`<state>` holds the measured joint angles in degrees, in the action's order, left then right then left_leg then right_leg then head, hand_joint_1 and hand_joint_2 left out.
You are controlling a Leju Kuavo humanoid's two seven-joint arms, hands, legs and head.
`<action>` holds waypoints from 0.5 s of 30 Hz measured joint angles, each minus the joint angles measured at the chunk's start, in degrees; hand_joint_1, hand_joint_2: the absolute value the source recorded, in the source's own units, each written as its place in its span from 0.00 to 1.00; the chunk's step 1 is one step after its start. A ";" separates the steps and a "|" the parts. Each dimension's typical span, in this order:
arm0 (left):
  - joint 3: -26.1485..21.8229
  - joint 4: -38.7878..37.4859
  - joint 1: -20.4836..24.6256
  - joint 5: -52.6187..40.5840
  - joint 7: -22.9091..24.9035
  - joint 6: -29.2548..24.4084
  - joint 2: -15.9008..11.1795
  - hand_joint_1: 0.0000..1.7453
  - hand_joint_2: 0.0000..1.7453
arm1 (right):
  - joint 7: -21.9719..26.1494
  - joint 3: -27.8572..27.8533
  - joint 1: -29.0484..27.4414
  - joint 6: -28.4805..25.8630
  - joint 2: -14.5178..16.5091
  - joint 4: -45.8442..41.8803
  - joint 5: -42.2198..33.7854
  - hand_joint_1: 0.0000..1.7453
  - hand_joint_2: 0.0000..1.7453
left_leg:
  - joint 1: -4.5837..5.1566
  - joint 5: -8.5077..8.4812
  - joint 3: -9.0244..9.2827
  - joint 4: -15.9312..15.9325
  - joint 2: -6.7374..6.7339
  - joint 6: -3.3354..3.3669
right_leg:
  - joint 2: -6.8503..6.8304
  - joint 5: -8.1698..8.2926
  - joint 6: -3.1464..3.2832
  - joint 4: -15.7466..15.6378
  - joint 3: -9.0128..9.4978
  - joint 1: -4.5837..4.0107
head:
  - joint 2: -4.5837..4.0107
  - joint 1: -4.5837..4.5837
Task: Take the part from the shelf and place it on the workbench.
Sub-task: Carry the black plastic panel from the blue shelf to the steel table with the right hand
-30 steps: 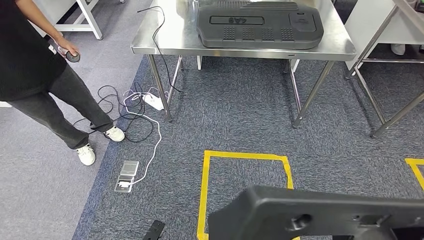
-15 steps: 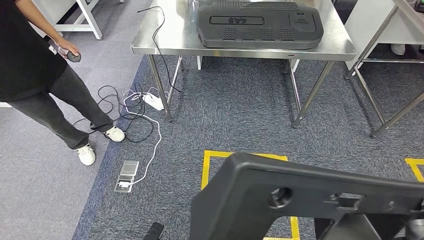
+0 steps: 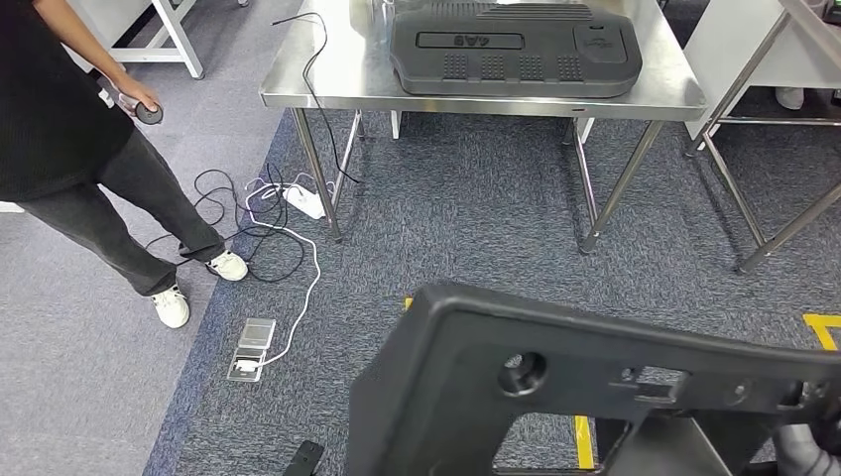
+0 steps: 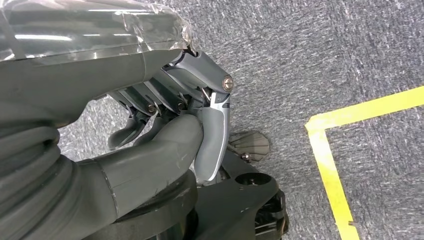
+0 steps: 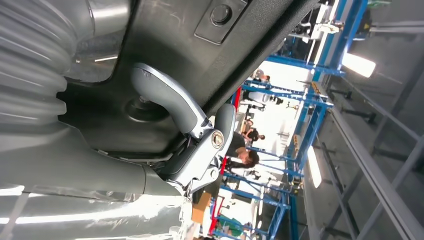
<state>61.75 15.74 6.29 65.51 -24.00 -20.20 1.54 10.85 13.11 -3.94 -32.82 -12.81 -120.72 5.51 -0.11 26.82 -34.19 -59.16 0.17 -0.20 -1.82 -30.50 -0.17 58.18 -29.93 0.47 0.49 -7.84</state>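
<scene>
Grey carpet (image 3: 476,228), steel workbench (image 3: 327,74) straight ahead. Black part (image 3: 585,387) long axis crosswise, gripped by right hand (image 5: 190,135); left hand (image 4: 170,130) curled empty.

The floor is blue-grey carpet (image 3: 476,228) with yellow tape (image 4: 327,165) lines on it. A steel table (image 3: 337,69) stands further ahead, and white and black cables (image 3: 288,213) lie near its leg. Blue racks (image 5: 310,100) and bright ceiling lights (image 5: 357,65) are seen behind.
</scene>
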 joint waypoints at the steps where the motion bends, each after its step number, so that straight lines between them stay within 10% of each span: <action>1: 0.00 0.00 0.01 0.02 -0.12 0.00 -0.03 1.00 1.00 | -0.01 0.21 0.01 -0.02 0.00 0.00 0.11 1.00 1.00 | 0.00 0.00 0.00 0.00 0.00 0.00 | 0.00 0.00 0.00 0.00 0.00 0.00 | 0.01 -0.01; 15: 0.00 -0.01 0.15 0.13 -0.28 0.00 -0.35 1.00 1.00 | -0.01 1.33 0.22 -0.19 0.00 0.00 0.50 1.00 1.00 | 0.00 0.00 0.01 0.00 0.00 0.00 | 0.00 0.00 0.00 0.00 0.00 0.00 | 0.00 0.01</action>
<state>61.75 15.74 6.44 65.63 -24.28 -20.20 1.19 10.84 14.44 -3.73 -33.01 -12.81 -120.72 6.01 -0.11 26.82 -34.18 -59.16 0.17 -0.20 -1.82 -30.50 -0.17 58.18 -29.93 0.47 0.50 -7.83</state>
